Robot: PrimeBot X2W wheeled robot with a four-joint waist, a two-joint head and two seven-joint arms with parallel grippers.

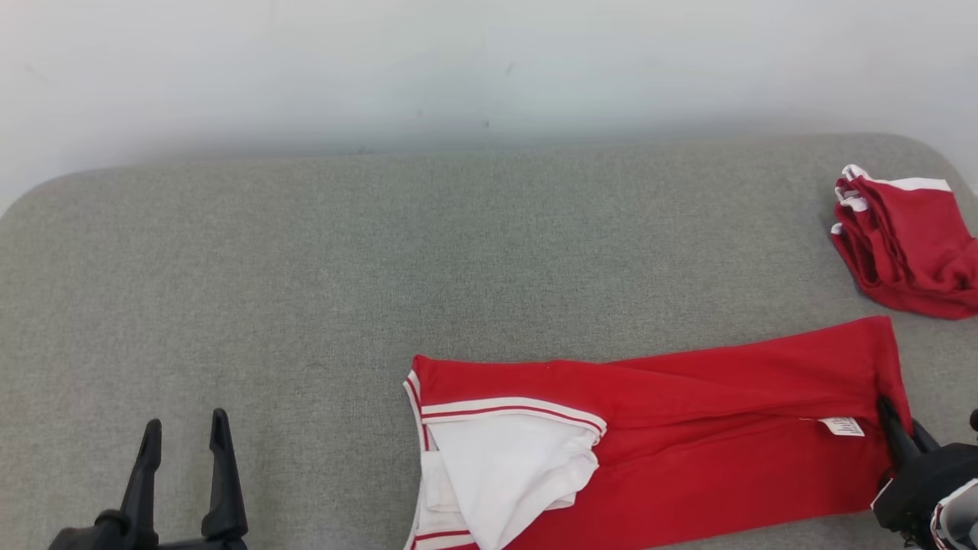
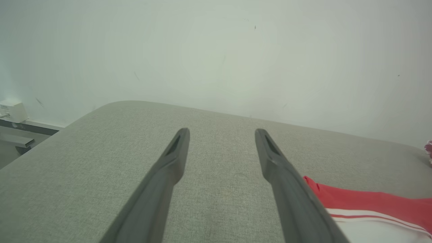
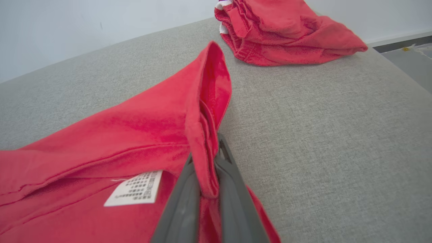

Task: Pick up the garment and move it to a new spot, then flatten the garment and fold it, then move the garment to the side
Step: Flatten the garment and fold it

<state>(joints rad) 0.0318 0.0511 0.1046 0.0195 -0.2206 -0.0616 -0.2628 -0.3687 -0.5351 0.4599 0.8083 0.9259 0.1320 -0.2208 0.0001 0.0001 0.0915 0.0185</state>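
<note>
Red white-trimmed garment (image 1: pixel 688 428): long axis along the desk's (image 1: pixel 306 267) near edge, right of centre. Right gripper (image 3: pixel 209 158) pinches its right-end hem. Left gripper (image 1: pixel 186 420) wide, empty, well apart from the left end.

Grey fabric worktop (image 1: pixel 306 267), rounded corners. Red-and-white garment (image 1: pixel 688 397) folded into a long strip, near right. Folded red pile (image 1: pixel 909 244) far right, apart.

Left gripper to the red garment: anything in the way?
Nothing visible. Bare grey cushion is all that lies between the open left gripper and the garment, whose striped end is nearest it. The right gripper is shut on the garment's opposite end. The folded red pile sits apart, beyond that end.
</note>
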